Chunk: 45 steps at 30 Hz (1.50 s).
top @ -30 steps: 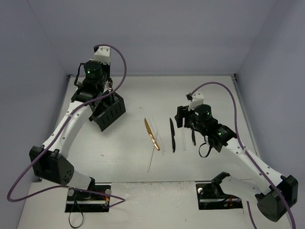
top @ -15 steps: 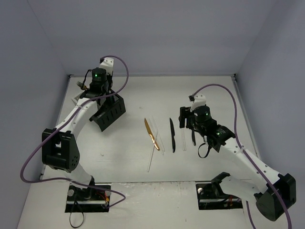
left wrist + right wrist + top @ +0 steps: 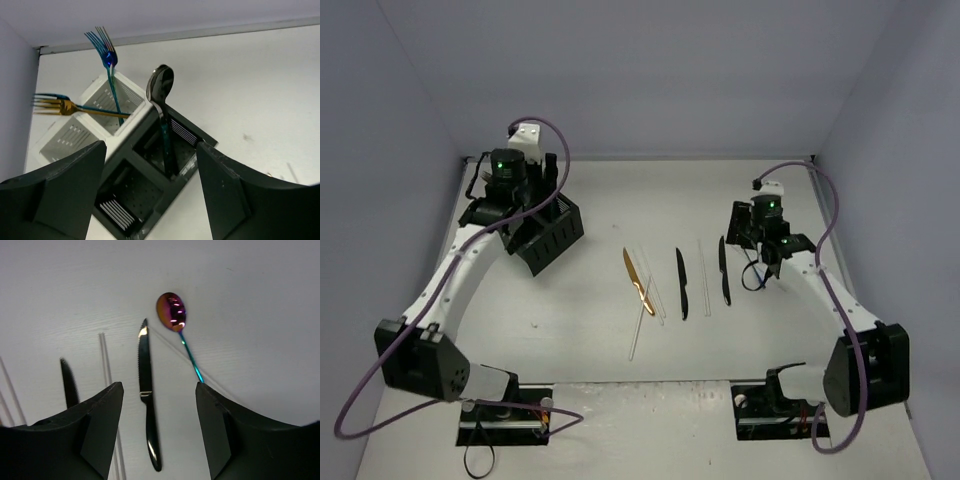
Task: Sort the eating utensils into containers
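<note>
The containers are joined mesh bins, white ones [image 3: 75, 135] at the left and black ones [image 3: 135, 200] [image 3: 552, 235] beside them. A blue fork [image 3: 106, 55] and a gold fork [image 3: 60, 106] stand in the white bins. A dark spoon [image 3: 160, 85] leans in a black bin. My left gripper [image 3: 150, 195] [image 3: 525, 205] hovers open above the black bins, holding nothing. My right gripper [image 3: 160, 430] [image 3: 745, 240] is open over a black knife [image 3: 148, 410] [image 3: 724, 268]. An iridescent spoon [image 3: 171, 310] lies just past the knife.
On the table's middle lie a gold knife [image 3: 638, 280], a second black knife [image 3: 681, 282] [image 3: 67, 382] and clear plastic utensils [image 3: 705, 270] [image 3: 106, 370] in a rough row. The walls stand close behind the bins and to the right of my right arm.
My left gripper has opened above the bins and its wrist has shifted slightly. My right gripper has swung back and to the right, uncovering the black knife.
</note>
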{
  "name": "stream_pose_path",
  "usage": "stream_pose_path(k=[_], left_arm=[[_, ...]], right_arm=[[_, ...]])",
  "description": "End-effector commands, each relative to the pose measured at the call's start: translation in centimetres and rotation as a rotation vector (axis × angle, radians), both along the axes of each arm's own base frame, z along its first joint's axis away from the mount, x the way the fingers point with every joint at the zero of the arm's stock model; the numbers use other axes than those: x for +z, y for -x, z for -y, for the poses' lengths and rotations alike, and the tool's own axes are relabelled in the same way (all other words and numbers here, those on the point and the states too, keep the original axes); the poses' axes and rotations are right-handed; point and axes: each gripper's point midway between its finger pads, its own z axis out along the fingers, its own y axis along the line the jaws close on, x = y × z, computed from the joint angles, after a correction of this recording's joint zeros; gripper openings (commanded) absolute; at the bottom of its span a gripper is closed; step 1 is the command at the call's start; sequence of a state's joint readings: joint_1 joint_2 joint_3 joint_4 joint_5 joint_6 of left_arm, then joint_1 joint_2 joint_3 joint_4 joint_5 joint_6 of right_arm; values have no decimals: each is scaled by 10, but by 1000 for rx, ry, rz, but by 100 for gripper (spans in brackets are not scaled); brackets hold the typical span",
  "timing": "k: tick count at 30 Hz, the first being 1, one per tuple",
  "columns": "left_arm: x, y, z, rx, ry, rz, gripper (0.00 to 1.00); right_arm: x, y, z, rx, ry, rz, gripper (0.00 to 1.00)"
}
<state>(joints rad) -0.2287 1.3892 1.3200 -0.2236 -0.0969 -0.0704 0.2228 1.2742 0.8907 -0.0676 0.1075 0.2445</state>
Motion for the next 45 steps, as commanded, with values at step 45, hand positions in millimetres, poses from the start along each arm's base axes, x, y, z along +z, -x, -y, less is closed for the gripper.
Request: stream_pose_path(k=[45], left_arm=[[-55,143,14,-128,222,-87,70]], right_arm=[[-112,-57,38,4,-20,-290,18]])
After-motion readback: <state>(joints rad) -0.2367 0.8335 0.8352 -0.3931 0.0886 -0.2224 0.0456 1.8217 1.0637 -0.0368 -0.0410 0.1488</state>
